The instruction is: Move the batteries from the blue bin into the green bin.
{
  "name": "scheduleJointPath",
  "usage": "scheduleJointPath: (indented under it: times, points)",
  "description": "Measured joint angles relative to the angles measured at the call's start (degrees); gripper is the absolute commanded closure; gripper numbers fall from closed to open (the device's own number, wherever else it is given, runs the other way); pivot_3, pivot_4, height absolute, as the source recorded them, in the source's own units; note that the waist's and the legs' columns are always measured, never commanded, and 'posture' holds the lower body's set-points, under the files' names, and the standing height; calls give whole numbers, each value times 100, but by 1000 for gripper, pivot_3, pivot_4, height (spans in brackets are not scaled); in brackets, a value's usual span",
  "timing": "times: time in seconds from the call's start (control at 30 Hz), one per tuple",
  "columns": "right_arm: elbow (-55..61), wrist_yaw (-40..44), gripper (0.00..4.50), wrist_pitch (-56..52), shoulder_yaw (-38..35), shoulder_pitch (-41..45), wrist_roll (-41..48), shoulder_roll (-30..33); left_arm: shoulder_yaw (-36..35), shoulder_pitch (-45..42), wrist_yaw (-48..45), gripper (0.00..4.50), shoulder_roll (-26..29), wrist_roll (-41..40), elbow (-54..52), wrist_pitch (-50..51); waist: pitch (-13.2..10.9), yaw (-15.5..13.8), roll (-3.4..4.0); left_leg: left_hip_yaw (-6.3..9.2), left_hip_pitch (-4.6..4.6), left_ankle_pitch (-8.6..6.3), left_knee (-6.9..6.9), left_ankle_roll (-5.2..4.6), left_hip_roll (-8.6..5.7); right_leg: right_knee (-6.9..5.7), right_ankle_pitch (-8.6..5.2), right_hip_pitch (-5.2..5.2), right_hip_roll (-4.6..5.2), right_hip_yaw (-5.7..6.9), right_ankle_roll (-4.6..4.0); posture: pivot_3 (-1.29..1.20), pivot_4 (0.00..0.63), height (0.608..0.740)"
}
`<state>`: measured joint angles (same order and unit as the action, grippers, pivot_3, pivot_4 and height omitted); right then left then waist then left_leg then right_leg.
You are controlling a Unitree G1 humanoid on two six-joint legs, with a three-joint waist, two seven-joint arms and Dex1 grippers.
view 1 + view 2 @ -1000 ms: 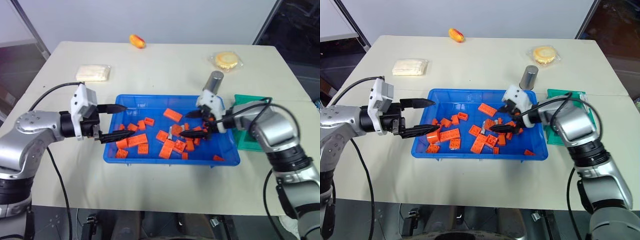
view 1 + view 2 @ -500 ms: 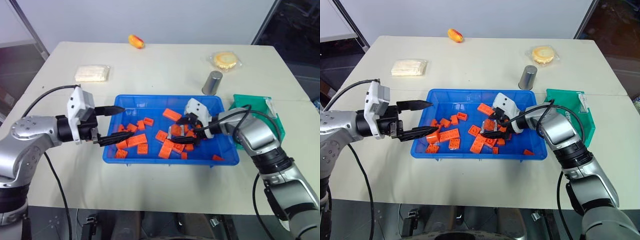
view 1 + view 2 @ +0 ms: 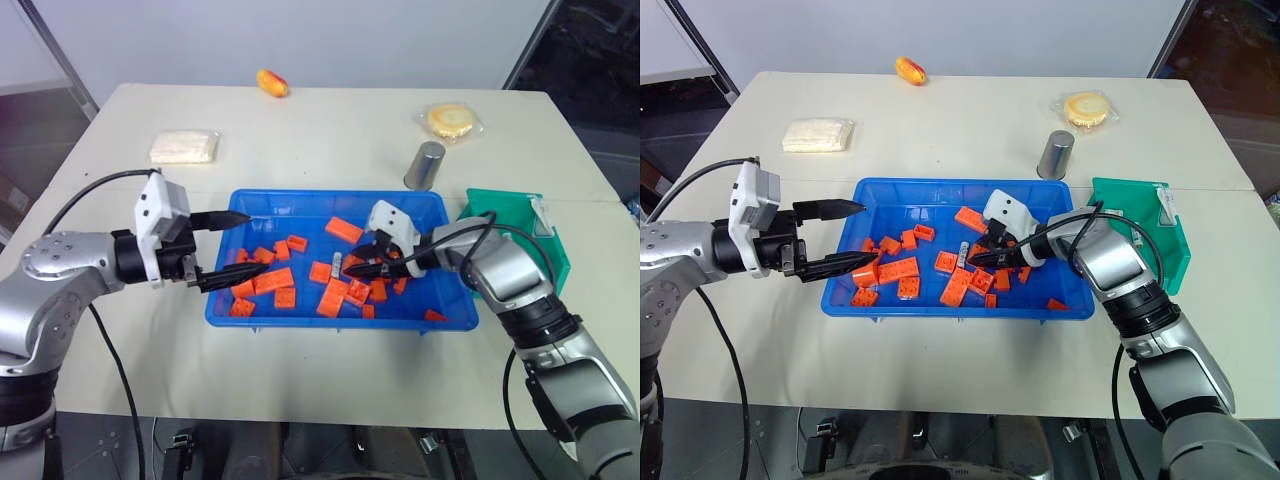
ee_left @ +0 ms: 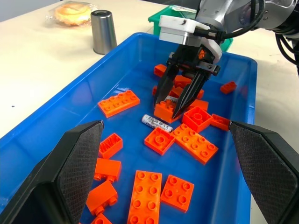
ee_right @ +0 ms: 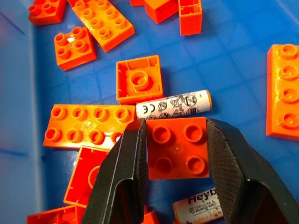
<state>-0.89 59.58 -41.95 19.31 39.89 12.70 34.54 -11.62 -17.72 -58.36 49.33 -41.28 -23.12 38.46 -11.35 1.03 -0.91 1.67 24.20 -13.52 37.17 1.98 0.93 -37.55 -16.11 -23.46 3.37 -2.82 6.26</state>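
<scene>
1. At the far left of the table point(image 3: 120, 370) we note a pale wrapped packet point(image 3: 185, 146); further back lies a small orange-yellow item point(image 3: 273, 82).
2. The left gripper point(image 3: 232, 246) hovers at the left end of the blue bin point(image 3: 340, 318), its 2 fingers spread wide with nothing between them.
3. The blue bin holds many orange bricks point(image 3: 274, 280) scattered over its floor.
4. We see 1 battery point(image 4: 157, 122) lying flat on the bin floor near the middle, touching the far edge of a square brick point(image 5: 177, 147).
5. A second battery point(image 5: 198, 206) shows partly, beside the near edge of that same square brick.
6. The right gripper point(image 4: 175, 106) reaches down into the middle of the blue bin; its fingers point(image 5: 122, 172) stand narrowed on either side of the square brick, each pressed against 1 of its sides. The first battery lies just past the fingertips, outside them.
7. Behind the blue bin stands a grey metal can point(image 3: 426, 165); beyond it a wrapped round pastry point(image 3: 450, 121).
8. The green bin point(image 3: 520, 222) sits just right of the blue bin; we can make out something small and white inside it.
</scene>
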Motion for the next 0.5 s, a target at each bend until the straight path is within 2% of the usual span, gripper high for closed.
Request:
scheduleJointPath:
  times: [0.2,0.3,0.43,0.5]
  points:
    - [-335,-236,2886,127,-290,665,-54,-76,9,-4,-1,0,-1,7,9,-6,0,13,0,-1,0,0,0,0,0,-3,0,-2,0,0,0,0,150,740]
    - [-761,-418,2886,647,-383,1065,-381,14,13,-16,-2,0,-2,7,18,-7,0,4,0,-1,0,0,-1,0,0,-2,0,-1,1,0,0,0,150,740]
    - [-1439,-551,2886,1275,-316,1160,-827,35,20,-26,-2,0,-2,13,50,-11,1,-3,-1,-4,0,0,0,0,-2,-1,0,-1,3,-1,0,0,150,740]
    - [-1679,-550,2129,1493,-243,1129,-978,27,55,-63,0,0,-3,14,50,-16,1,7,-1,-4,0,0,-1,1,-1,-2,0,-2,2,-1,0,0,150,740]
